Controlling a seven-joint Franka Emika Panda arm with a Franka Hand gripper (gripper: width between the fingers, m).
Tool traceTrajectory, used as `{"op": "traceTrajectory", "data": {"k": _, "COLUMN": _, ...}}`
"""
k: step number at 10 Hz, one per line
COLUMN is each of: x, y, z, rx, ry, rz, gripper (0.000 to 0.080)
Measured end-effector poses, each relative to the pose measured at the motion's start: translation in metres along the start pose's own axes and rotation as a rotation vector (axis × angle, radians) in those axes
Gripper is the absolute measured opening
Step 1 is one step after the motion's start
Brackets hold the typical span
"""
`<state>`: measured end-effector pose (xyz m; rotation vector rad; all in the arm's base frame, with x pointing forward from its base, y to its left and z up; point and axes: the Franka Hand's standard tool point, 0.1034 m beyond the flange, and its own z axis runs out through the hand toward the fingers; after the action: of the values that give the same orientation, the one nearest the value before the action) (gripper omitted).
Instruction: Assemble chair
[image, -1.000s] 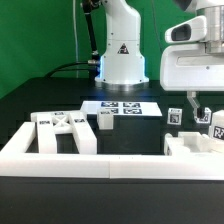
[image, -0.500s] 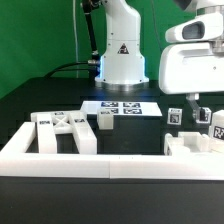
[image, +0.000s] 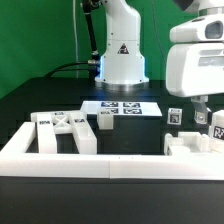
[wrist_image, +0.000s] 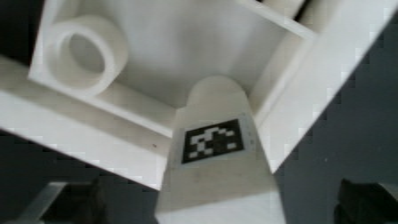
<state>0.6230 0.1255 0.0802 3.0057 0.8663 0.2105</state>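
Note:
The chair lies in loose white tagged parts. A frame piece (image: 60, 131) and a short post (image: 104, 120) rest at the exterior view's left and middle. At the right are another post (image: 175, 116), a tagged piece (image: 216, 126) and a blocky part (image: 186, 145). My gripper (image: 203, 107) hangs over that right group. In the wrist view a tagged post (wrist_image: 215, 140) rises between the dark fingers (wrist_image: 50, 203), with a gap on each side. My gripper (wrist_image: 214, 208) is open. Behind the post lies a part with a round hole (wrist_image: 80, 52).
The long white rail (image: 110, 163) borders the front of the workspace. The marker board (image: 120, 106) lies flat in front of the robot's base (image: 122, 62). The table (image: 40, 100) is black.
The gripper body has turned in place. The parts on the table have not moved.

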Motion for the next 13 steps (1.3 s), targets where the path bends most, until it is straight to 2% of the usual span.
{"op": "traceTrajectory", "data": {"k": 1, "x": -0.0001, "y": 0.0003, "z": 0.0000, "rx": 0.000, "ry": 0.000, "rz": 0.022, "gripper": 0.0649}}
{"op": "traceTrajectory", "data": {"k": 3, "x": -0.0001, "y": 0.0004, "z": 0.0000, "rx": 0.000, "ry": 0.000, "rz": 0.051, "gripper": 0.0386}}
{"op": "traceTrajectory", "data": {"k": 4, "x": -0.0002, "y": 0.0005, "z": 0.0000, "rx": 0.000, "ry": 0.000, "rz": 0.050, "gripper": 0.0287}}
{"op": "traceTrajectory", "data": {"k": 5, "x": -0.0001, "y": 0.0003, "z": 0.0000, "rx": 0.001, "ry": 0.001, "rz": 0.071, "gripper": 0.0287}}
{"op": "traceTrajectory", "data": {"k": 13, "x": -0.0001, "y": 0.0015, "z": 0.0006, "rx": 0.028, "ry": 0.017, "rz": 1.019, "gripper": 0.0289}}
